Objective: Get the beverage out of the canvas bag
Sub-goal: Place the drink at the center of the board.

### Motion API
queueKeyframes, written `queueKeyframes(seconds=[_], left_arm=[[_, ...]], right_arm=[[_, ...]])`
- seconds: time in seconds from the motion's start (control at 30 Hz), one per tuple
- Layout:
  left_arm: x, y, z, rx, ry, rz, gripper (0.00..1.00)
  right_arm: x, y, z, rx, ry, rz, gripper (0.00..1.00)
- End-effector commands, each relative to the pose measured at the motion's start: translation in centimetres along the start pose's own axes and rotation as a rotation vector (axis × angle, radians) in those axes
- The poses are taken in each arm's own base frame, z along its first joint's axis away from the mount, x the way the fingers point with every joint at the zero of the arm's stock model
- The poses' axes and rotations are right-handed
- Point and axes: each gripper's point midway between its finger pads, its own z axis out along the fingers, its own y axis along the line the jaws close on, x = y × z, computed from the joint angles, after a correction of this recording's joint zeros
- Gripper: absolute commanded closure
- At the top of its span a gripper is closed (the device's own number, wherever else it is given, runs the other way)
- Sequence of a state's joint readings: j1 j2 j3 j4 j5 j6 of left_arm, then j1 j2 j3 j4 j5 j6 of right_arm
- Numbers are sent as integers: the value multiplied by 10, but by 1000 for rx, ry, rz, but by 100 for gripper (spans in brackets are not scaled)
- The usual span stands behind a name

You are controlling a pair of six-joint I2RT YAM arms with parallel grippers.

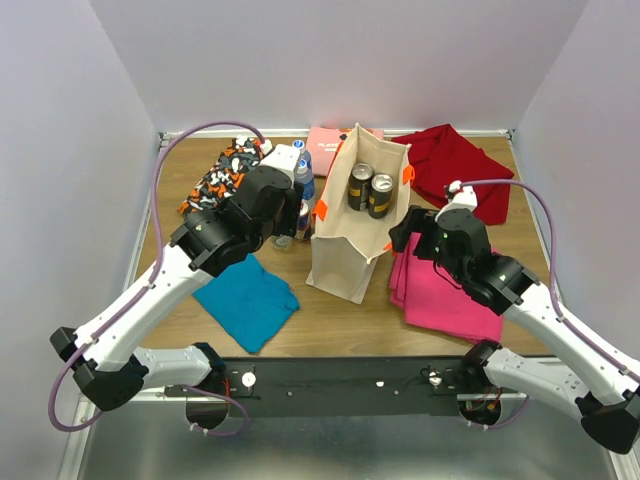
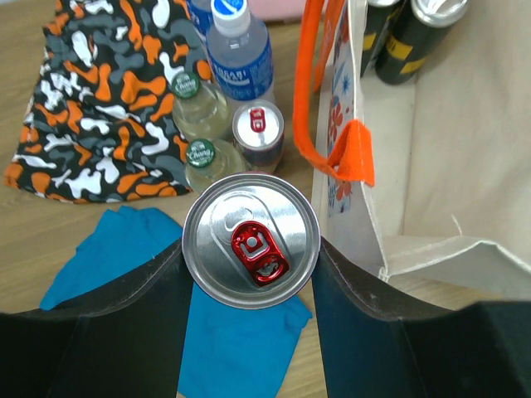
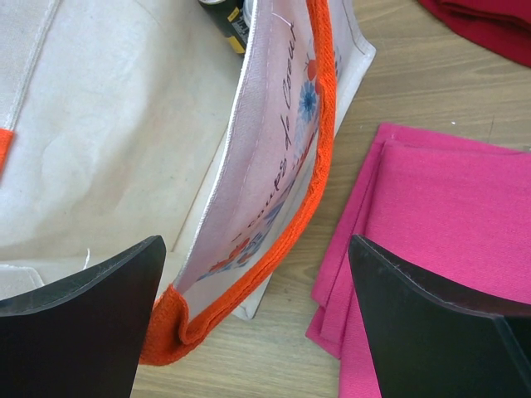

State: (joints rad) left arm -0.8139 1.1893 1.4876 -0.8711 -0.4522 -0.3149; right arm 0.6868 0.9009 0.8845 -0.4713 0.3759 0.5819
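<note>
**Item:** beverage can (image 2: 250, 240), silver lid, red tab. Probably rigid, smooth, thin-walled and weighty if full, so best gripped round the body.
**Location:** outside the canvas bag (image 1: 345, 255), just beside it.
**Left claw** (image 2: 249, 257): partly closed, clamping the can's sides.
**Right claw** (image 3: 257, 249): wide open, straddling the bag's orange-edged wall, holding nothing.
**In the bag:** two black cans (image 1: 368, 190).

A glossy metal lid with a lacquered red tab is seen on the beverage can (image 2: 250, 251), matt coarse-woven cloth on the canvas bag (image 1: 345, 255), ribbed orange webbing on its handles (image 2: 353, 153), glossy plastic on the bottle (image 2: 241, 66), soft matt fabric on the pink cloth (image 3: 448, 224), and smooth-grained wood on the counter (image 3: 415, 91).
</note>
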Motion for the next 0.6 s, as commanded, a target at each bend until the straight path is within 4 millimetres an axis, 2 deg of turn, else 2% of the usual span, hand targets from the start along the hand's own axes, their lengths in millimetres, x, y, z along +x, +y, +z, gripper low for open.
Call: queueKeyframes(seconds=[0.0,0.07,0.1,0.17,0.2,0.27,0.3,0.37,0.4,0.57], left_arm=[[-8,-10,7,34,-86,-90,100],[-4,-12,13,32,-90,-98,100],[6,-11,18,25,-77,-90,100],[9,-13,24,25,-95,-92,100],[20,-12,30,17,-79,-82,100],[22,-15,36,26,-92,-89,100],[32,-16,41,26,-78,-83,100],[34,-18,46,33,-96,-94,100],[44,-19,52,28,-79,-86,100],[50,-24,65,36,-99,-121,100]], right_arm=[[-18,6,-10,-27,-38,5,0],[-18,5,-11,-22,-41,5,0],[-17,4,-10,-19,-37,3,0],[-18,4,-11,-17,-41,4,0],[-16,3,-11,-15,-39,3,0],[-16,2,-10,-12,-40,4,0],[-16,2,-11,-9,-38,4,0],[-15,0,-11,-4,-38,6,0],[-16,0,-12,-4,-41,9,0],[-17,-3,-16,6,-49,11,0]])
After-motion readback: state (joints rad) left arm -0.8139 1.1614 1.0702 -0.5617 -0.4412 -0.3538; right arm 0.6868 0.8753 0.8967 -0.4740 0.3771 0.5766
